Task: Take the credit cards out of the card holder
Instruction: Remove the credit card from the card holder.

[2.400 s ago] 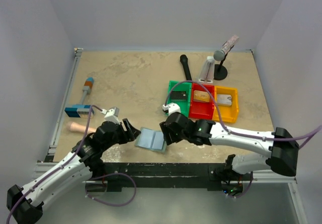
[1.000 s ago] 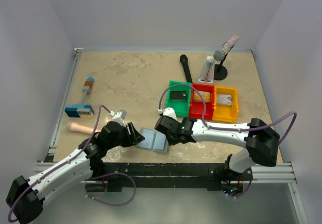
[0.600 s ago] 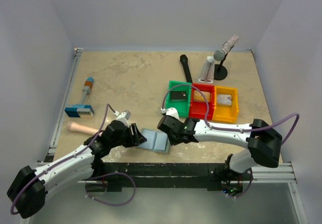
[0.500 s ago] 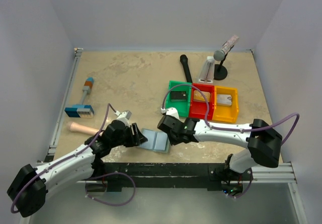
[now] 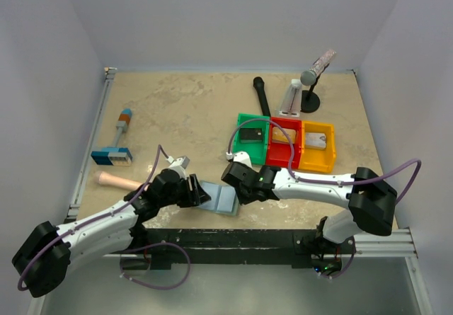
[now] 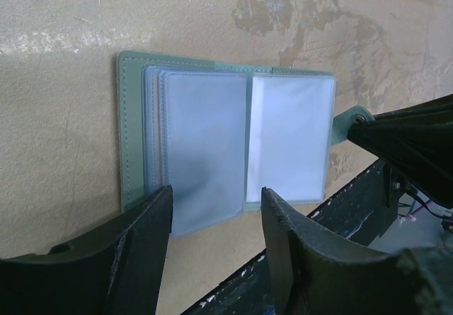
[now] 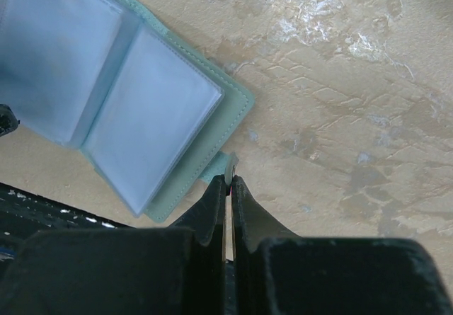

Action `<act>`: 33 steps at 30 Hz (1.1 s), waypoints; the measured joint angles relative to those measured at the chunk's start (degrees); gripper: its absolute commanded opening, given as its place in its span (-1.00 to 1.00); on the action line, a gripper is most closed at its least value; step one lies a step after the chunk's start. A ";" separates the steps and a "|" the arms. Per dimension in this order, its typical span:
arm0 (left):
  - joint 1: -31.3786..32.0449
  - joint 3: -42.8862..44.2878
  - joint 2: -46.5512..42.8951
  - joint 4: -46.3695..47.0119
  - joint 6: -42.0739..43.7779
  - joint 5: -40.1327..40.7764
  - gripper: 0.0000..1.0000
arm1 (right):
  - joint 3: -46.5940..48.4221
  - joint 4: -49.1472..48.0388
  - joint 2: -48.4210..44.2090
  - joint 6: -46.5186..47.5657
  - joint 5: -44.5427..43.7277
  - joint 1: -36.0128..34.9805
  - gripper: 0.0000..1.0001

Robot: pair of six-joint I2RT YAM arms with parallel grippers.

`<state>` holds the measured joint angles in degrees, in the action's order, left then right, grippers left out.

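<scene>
The holder's [image 5: 219,200] side edges are being covered by both grippers in the top view, and what its cloudy sleeves [image 6: 205,152] contain is hard to make out. It is lying open at the table's [image 5: 177,117] near edge. Its tab [image 7: 229,165] is being pinched by the fully closed right gripper [image 7: 228,180]. The left gripper [image 6: 216,191], half open and empty, is being held at its left edge, contact unclear. Cards [image 5: 283,135] are lying in the bins [image 5: 316,165] beyond

The left arm [image 5: 95,226] and right arm [image 5: 322,185] wear white shells with black joints; a thin purple cable [image 5: 166,287] trails each. Fingers [image 6: 141,248] look matte black, perhaps plastic.
</scene>
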<state>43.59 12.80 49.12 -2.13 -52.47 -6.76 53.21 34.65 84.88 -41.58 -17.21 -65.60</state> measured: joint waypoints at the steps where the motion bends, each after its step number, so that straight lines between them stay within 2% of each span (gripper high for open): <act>1: 0.00 0.00 -0.02 0.00 0.04 0.09 0.15 | 0.00 0.00 0.00 0.00 0.04 0.00 -1.00; 14: 0.04 -0.13 -2.54 -2.01 1.01 2.36 0.14 | 0.00 -0.04 0.00 0.00 0.22 0.00 -1.00; 33: 1.99 -0.31 4.61 6.34 1.11 -3.43 0.12 | 0.00 -0.83 0.00 0.00 0.48 0.02 -1.00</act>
<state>45.58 12.49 53.74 4.21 -51.35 -10.20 53.21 33.82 84.88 -41.58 -16.73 -65.58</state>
